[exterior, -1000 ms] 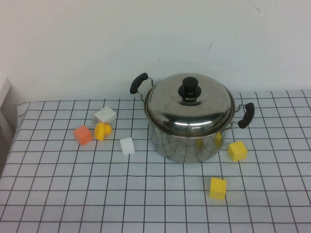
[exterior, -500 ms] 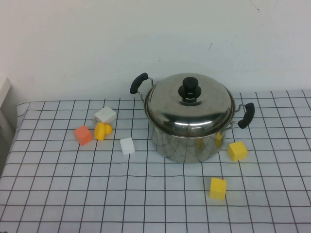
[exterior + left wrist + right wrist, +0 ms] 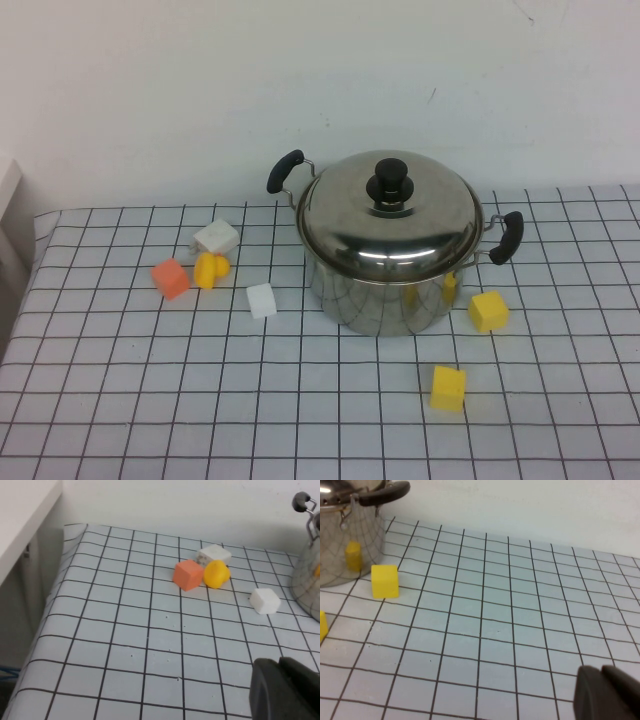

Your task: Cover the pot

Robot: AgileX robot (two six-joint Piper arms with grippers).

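Observation:
The shiny steel pot point(image 3: 385, 300) stands at the middle of the checked table, with two black side handles. The domed steel lid point(image 3: 390, 220) with a black knob point(image 3: 390, 182) sits on it and closes it. Neither arm shows in the high view. My left gripper point(image 3: 280, 685) is shut and empty, low over the table's left front, with the pot's wall point(image 3: 307, 585) far off. My right gripper point(image 3: 602, 690) is shut and empty over the table's right front, with the pot point(image 3: 340, 545) and its handle point(image 3: 382, 494) far off.
Coloured blocks lie around the pot: an orange one point(image 3: 170, 278), a yellow one point(image 3: 209, 269), two white ones point(image 3: 217, 238) point(image 3: 261, 300) on the left, and two yellow cubes point(image 3: 488, 310) point(image 3: 448, 387) on the right. The table's left edge point(image 3: 50, 605) drops off beside a white ledge.

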